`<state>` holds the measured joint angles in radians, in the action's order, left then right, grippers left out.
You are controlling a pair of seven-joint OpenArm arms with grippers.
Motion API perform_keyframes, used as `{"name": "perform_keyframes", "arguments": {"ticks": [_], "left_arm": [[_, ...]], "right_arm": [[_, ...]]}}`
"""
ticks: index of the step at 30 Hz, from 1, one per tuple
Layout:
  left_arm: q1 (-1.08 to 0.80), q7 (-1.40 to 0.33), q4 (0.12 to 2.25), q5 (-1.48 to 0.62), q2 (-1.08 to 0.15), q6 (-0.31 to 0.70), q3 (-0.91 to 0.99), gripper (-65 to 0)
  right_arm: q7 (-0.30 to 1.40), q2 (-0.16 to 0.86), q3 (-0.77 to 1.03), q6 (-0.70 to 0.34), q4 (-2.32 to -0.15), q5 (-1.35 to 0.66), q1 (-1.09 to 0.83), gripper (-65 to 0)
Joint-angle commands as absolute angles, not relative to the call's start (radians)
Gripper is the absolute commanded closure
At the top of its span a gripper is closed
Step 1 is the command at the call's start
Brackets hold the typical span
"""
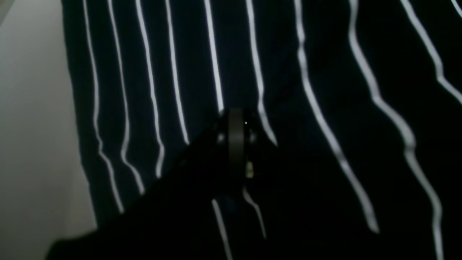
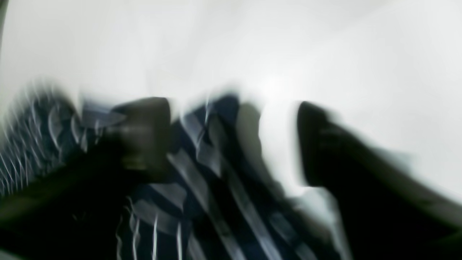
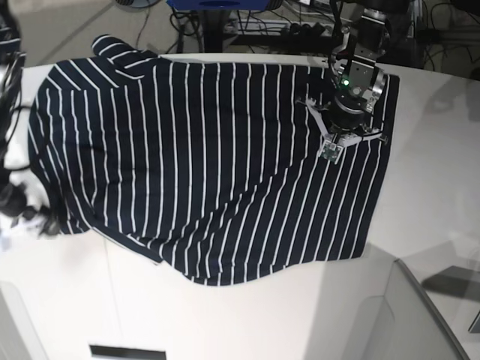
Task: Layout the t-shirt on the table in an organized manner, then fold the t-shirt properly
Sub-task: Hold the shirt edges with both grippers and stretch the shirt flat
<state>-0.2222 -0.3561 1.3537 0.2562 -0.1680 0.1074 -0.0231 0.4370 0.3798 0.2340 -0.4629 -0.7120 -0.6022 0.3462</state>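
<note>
I am seeing the t-shirt lying spread across the white worktop, stripes running front to back. My left hand is sitting on the cloth at the far right corner, jaws closed together. My right hand is standing parted over a bunched shirt edge, gripping nothing; that view is blurring badly.

The t-shirt is dark navy, nearly black, crossed by thin white stripes. Around it the table is plain matte white. On the shirt, the left gripper is black and grey, with a small green light.
</note>
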Motion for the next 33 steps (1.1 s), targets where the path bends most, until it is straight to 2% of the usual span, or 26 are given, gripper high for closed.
{"name": "perform_keyframes", "arguments": {"ticks": [1,3,4,6,9,14,21,27,33], "left_arm": [[-0.220,-0.375,1.377,0.260,-0.176,0.108,0.001,0.0],[-0.208,-0.378,1.406,0.260,-0.174,0.108,0.019,0.0],[-0.194,-0.378,1.420,0.260,-0.174,0.108,0.022,0.0],[-0.159,-0.380,1.432,0.263,-0.174,0.108,0.018,0.0],[-0.088,-0.380,1.391,0.268,-0.174,0.108,0.018,0.0],[-0.005,-0.378,1.283,0.271,-0.174,0.108,0.016,0.0],[0.001,-0.374,1.208,0.271,-0.177,0.107,0.022,0.0],[-0.028,-0.374,1.173,0.271,-0.179,0.105,0.022,0.0],[-0.073,-0.374,1.181,0.268,-0.203,0.105,0.024,0.0]], "right_arm": [[0.429,0.384,0.245,-0.486,-0.828,-0.631,0.317,-18.8],[0.475,0.338,0.263,-0.467,-1.004,-0.628,0.217,0.0],[0.495,0.321,0.274,-0.443,-1.070,-0.627,0.176,0.0],[0.516,0.298,0.280,-0.390,-1.132,-0.625,0.125,-4.5],[0.515,0.285,0.282,-0.343,-1.116,-0.625,0.096,0.0],[0.470,0.317,0.283,-0.297,-1.027,-0.618,0.094,-0.3],[0.466,0.326,0.285,-0.262,-0.946,-0.527,0.096,-0.3],[0.461,0.326,0.286,-0.058,-0.952,-0.532,0.036,-0.2],[0.461,0.280,0.315,0.137,-1.129,-0.533,-0.104,-0.2]]}}
